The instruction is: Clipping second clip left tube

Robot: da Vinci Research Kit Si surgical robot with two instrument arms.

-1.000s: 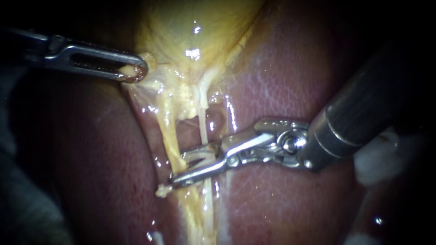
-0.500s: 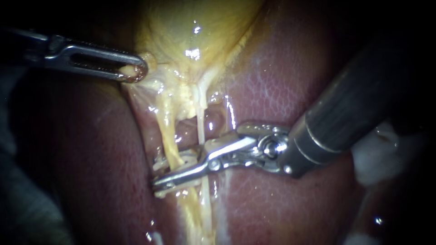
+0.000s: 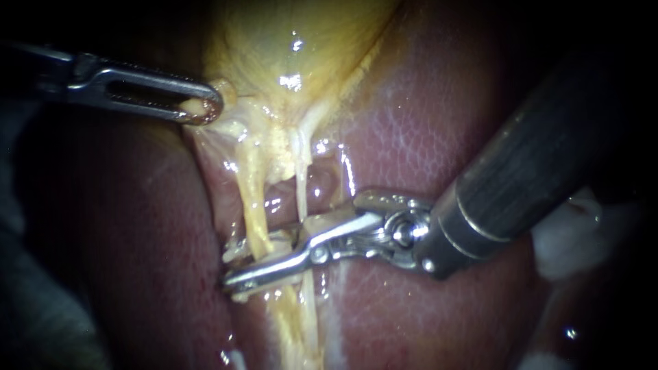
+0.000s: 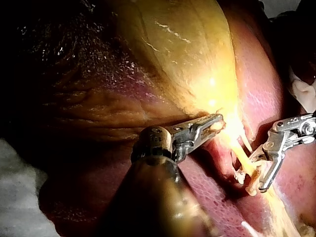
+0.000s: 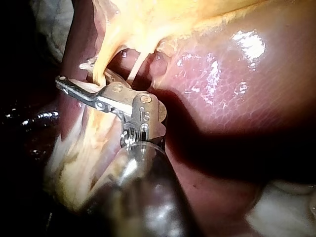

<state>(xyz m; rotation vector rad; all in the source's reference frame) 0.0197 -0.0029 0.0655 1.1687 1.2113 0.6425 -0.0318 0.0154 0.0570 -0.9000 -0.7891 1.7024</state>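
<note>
The left tube (image 3: 255,212) is a yellow strand that runs down from the gallbladder (image 3: 295,41). A thinner pale right tube (image 3: 301,192) lies beside it. My right instrument (image 3: 232,266) reaches across both tubes from the right. Its jaws are open, with the left tube in the gap between them near the tips. The same jaws (image 4: 249,183) straddle the yellow strand in the left wrist view, and my right instrument (image 5: 71,74) shows likewise in its own view. My left instrument (image 3: 202,109) is shut on a fold of gallbladder tissue at the neck and holds it to the left.
Red-brown liver (image 3: 411,123) surrounds the tubes on both sides. White gauze (image 3: 569,233) lies at the right, behind the right instrument's shaft. A small pale nub (image 3: 240,293) sits just below the lower jaw; I cannot tell what it is.
My right instrument has slid left along the tissue: its open jaws moved from around the thin right tube to straddle the yellow left tube. The left instrument has not moved.
</note>
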